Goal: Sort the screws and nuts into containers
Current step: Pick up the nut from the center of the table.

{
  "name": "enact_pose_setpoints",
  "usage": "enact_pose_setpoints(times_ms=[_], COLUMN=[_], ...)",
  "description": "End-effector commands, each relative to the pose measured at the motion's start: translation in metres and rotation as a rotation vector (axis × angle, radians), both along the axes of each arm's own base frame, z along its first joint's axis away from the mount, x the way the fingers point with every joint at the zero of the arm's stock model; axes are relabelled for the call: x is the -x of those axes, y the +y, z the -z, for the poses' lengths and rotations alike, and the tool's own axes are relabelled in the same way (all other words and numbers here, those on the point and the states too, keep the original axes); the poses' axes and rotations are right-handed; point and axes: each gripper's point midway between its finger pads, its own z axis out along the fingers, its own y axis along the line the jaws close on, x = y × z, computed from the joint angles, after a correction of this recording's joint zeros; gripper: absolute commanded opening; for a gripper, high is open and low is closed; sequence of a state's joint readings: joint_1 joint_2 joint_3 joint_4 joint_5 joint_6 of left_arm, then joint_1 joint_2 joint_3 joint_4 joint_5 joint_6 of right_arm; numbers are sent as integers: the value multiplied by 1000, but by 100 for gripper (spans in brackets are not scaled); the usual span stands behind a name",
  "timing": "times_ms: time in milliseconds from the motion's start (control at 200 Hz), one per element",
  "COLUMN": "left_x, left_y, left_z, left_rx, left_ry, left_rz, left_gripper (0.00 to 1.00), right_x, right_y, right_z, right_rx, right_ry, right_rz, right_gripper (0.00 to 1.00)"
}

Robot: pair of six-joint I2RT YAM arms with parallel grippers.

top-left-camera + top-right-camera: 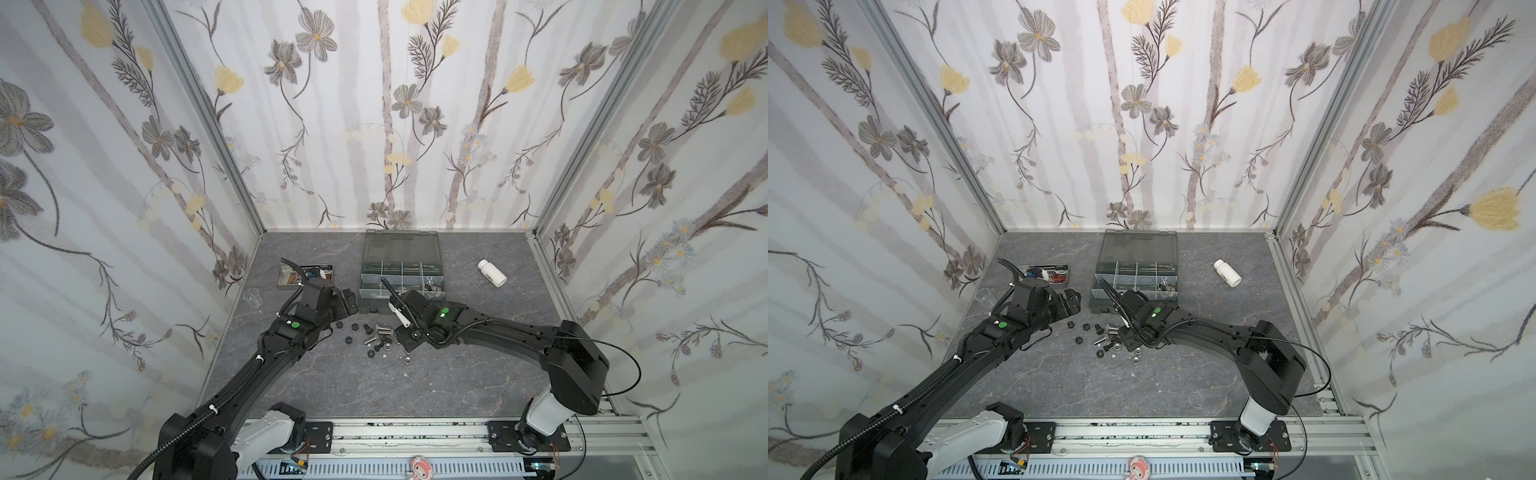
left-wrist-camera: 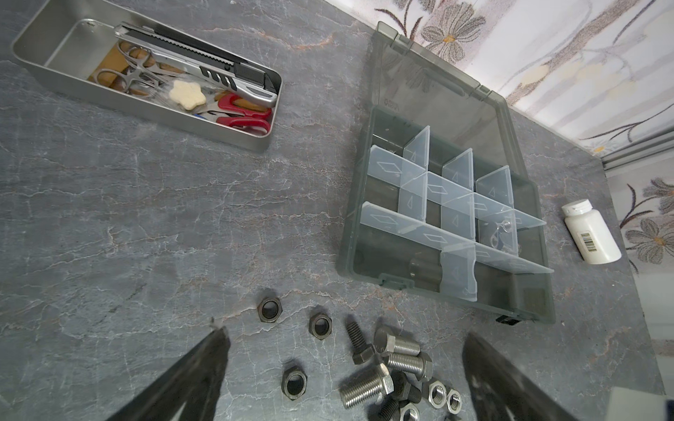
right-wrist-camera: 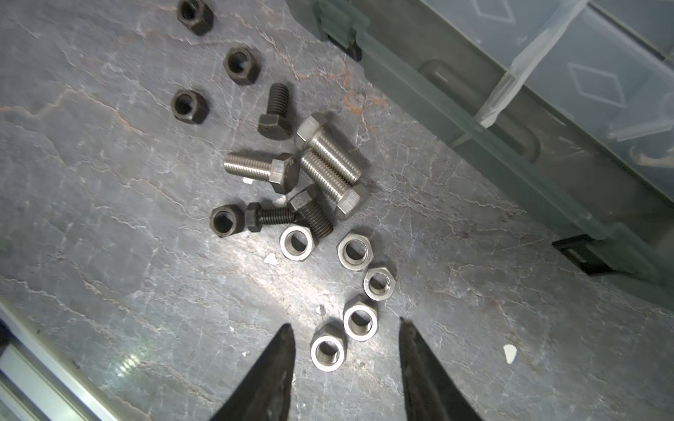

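Loose screws and nuts lie in a pile [image 1: 376,338] in front of the dark grey organizer box [image 1: 401,270]. Silver hex-head screws [image 3: 328,156] and black screws [image 3: 275,109] lie mixed together, with black hex nuts [image 3: 189,105] off to one side. My right gripper [image 3: 345,324] is low over the table, its jaws open on either side of two silver nuts [image 3: 328,351] without touching them. My left gripper [image 2: 344,333] hovers wide open above the pile, holding nothing. The containers [image 2: 386,186] are split by pale dividers, and one holds a few silver parts [image 2: 499,233].
A steel tray [image 1: 305,274] with a knife, scissors and forceps stands to the left of the box. A white bottle [image 1: 491,272] lies to its right. A clear cup [image 1: 252,297] sits by the left wall. The box lid stands open against the back wall.
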State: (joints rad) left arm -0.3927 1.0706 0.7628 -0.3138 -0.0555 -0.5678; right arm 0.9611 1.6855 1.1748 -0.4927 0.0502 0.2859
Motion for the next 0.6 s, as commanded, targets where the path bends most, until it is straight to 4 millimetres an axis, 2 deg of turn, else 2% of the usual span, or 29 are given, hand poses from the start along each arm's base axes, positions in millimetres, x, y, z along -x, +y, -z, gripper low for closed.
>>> enact_pose_setpoints(times_ms=[0, 260, 330, 385, 595], left_x=[-6, -11, -12, -12, -16], left_y=[-4, 3, 4, 4, 2], left_z=[-7, -7, -8, -7, -7], left_rx=[35, 33, 39, 40, 51], left_ry=[-36, -37, -38, -37, -35], left_rz=[5, -3, -1, 0, 3], left_gripper=[100, 100, 100, 100, 100], right_x=[0, -2, -2, -3, -6], right_y=[7, 9, 10, 10, 14], right_z=[7, 33, 38, 41, 46], right_rx=[22, 76, 85, 90, 95], right_ry=[4, 34, 41, 43, 38], right_rz=[-31, -41, -39, -38, -39], right_gripper=[43, 39, 43, 47, 45])
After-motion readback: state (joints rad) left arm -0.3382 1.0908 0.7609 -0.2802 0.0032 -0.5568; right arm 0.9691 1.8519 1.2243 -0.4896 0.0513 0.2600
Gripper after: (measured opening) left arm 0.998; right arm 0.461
